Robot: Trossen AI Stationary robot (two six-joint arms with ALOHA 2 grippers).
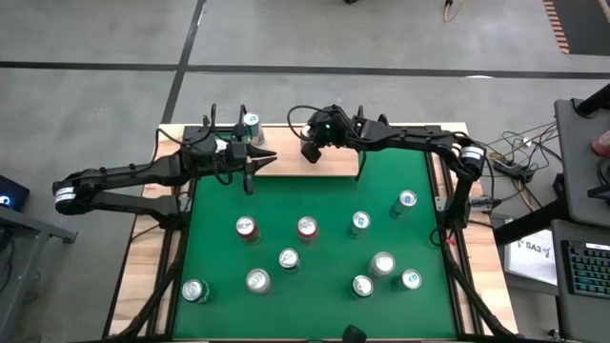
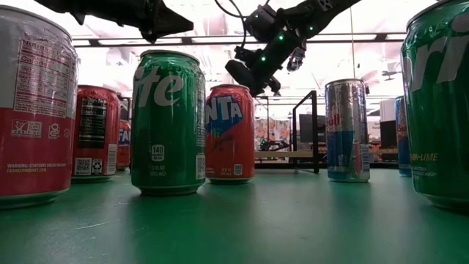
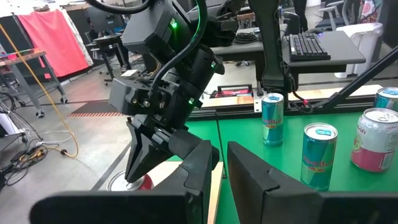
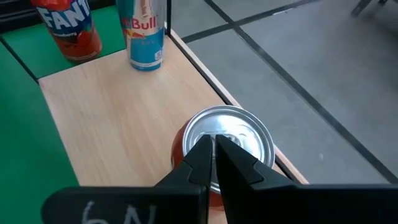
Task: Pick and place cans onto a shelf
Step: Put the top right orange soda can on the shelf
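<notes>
Right gripper (image 4: 214, 149), jaws pinched shut, empty, poised directly above the upright silver-topped red can (image 4: 239, 134) on the light-wood shelf board (image 4: 118, 112) (left arm waits beside)

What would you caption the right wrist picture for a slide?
Right tool, shut, poised directly over a red can standing on the shelf.

The shelf (image 1: 315, 164) is set along the table's (image 1: 315, 314) far edge. A can (image 1: 252, 124) is stood on its left end. Ten cans (image 1: 307, 228) are scattered across the table before it. Another can (image 4: 222, 149) is stood on the shelf under the right gripper (image 4: 215, 144).
</notes>
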